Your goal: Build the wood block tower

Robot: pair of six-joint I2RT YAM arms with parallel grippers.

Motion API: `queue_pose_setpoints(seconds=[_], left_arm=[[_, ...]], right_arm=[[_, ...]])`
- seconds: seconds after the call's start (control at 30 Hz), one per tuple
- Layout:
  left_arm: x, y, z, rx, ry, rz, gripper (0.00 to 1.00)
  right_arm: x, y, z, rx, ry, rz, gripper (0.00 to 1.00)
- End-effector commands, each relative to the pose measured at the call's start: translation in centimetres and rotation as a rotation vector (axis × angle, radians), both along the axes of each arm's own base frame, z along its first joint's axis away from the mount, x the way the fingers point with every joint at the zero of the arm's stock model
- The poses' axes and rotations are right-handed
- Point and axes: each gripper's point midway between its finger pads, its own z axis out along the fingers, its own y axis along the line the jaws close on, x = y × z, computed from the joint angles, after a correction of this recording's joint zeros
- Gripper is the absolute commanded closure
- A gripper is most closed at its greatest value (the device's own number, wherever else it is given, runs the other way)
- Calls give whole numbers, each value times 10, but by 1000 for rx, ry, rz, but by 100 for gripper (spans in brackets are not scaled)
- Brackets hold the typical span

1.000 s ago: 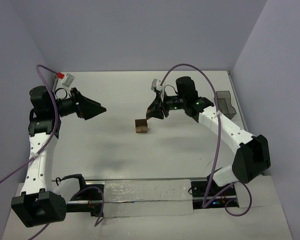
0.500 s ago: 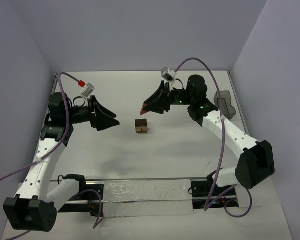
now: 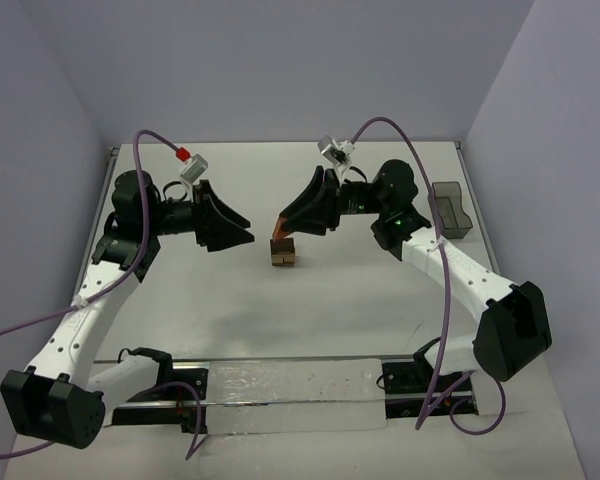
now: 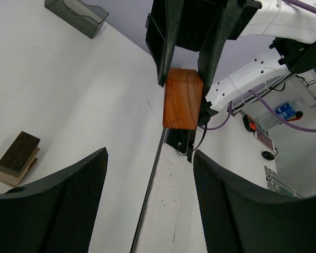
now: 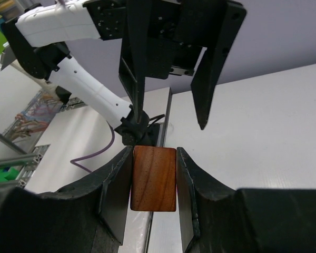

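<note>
A small stack (image 3: 282, 254) stands mid-table: a dark brown block on a light tan one, also in the left wrist view (image 4: 18, 158). My right gripper (image 3: 284, 228) is shut on a reddish-brown block (image 5: 154, 178), held in the air high above the stack. That block also shows in the left wrist view (image 4: 182, 99) between the right fingers. My left gripper (image 3: 244, 236) is open and empty, left of the stack and facing the right gripper. Its fingers (image 4: 68, 200) are wide apart.
A grey plastic tray (image 3: 450, 208) stands at the far right by the wall, also in the left wrist view (image 4: 76, 9). Purple cables loop over both arms. A metal rail (image 3: 280, 395) runs along the near edge between the arm bases.
Both arms have swung inward toward the stack. The left gripper moved right, staying open. The right gripper, holding the reddish block, moved up and slightly left to high above the stack.
</note>
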Motion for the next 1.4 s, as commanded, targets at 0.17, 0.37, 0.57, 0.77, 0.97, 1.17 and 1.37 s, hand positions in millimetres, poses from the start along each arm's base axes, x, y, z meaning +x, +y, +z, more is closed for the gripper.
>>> queue_pose_setpoints(seconds=[0.17, 0.37, 0.57, 0.77, 0.97, 1.17, 1.37], left_arm=[[3, -19, 26, -11, -46, -58, 27], [-9, -30, 24, 11, -71, -125, 26], [-20, -36, 17, 32, -89, -167, 24], [-19, -38, 15, 47, -106, -165, 25], [-18, -41, 17, 52, -116, -168, 28], [-18, -43, 15, 56, -115, -175, 32], [-19, -44, 15, 57, -120, -182, 41]], right_arm=[[-13, 6, 8, -3, -79, 43, 100], [-11, 10, 3, -30, -83, 45, 100], [-11, 12, 2, -28, -78, 51, 100], [-13, 14, 4, -23, -65, 64, 100], [-15, 17, 1, -30, -62, 78, 100], [-15, 18, 1, -29, -54, 83, 100], [-15, 18, 2, -28, -51, 81, 100]])
